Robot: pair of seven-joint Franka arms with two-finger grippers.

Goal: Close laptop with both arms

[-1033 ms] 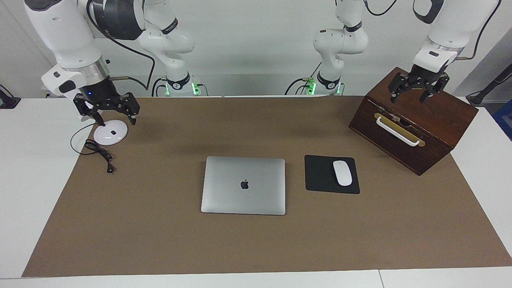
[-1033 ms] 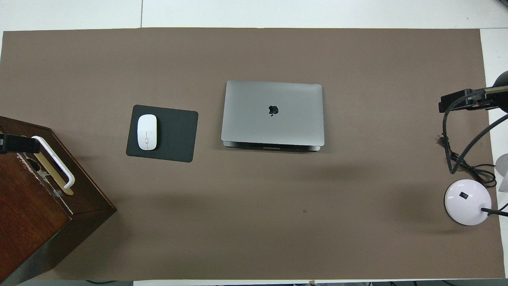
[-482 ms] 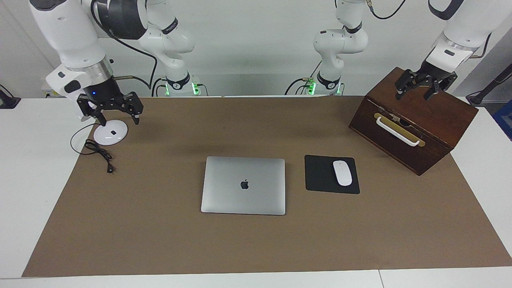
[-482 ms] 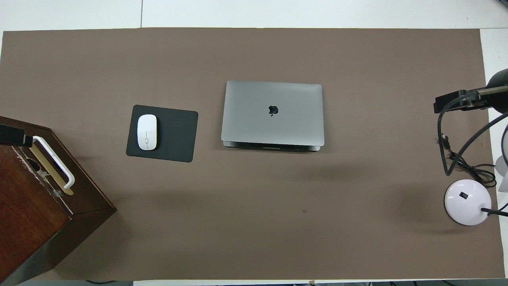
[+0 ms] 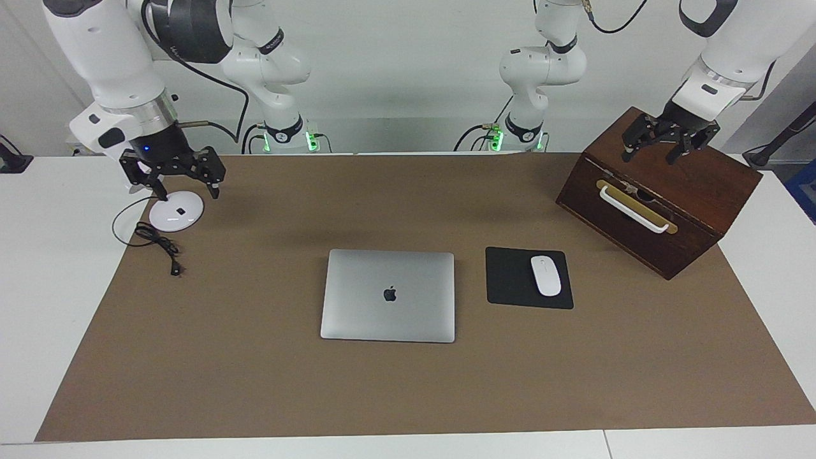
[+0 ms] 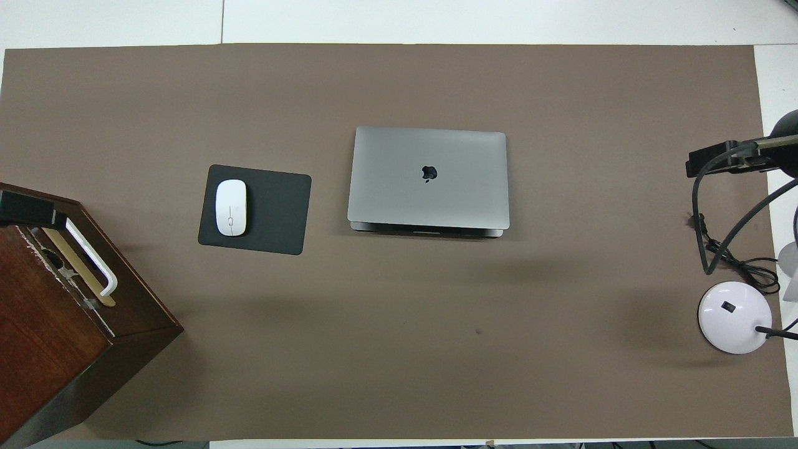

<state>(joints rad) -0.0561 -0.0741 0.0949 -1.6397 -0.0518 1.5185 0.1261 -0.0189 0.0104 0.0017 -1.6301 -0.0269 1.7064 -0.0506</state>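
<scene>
The silver-grey laptop [image 5: 387, 295] lies shut and flat in the middle of the brown mat, its lid with the dark apple logo facing up; it also shows in the overhead view [image 6: 428, 178]. My right gripper [image 5: 173, 180] hangs open and empty in the air forward of a white round lamp base [image 5: 176, 213] at the right arm's end of the table. My left gripper [image 5: 669, 141] hangs open and empty over the top of a dark wooden box [image 5: 663, 210] at the left arm's end. Both grippers are well apart from the laptop.
A black mouse pad [image 5: 510, 280] with a white mouse [image 5: 546, 275] lies beside the laptop toward the left arm's end. The box has a white handle [image 5: 634, 209]. A black cable [image 5: 159, 242] lies by the lamp base. The brown mat [image 5: 255, 382] covers most of the table.
Both grippers shifted only slightly in the air, the left one over the box and the right one forward of the lamp base. The laptop has not moved.
</scene>
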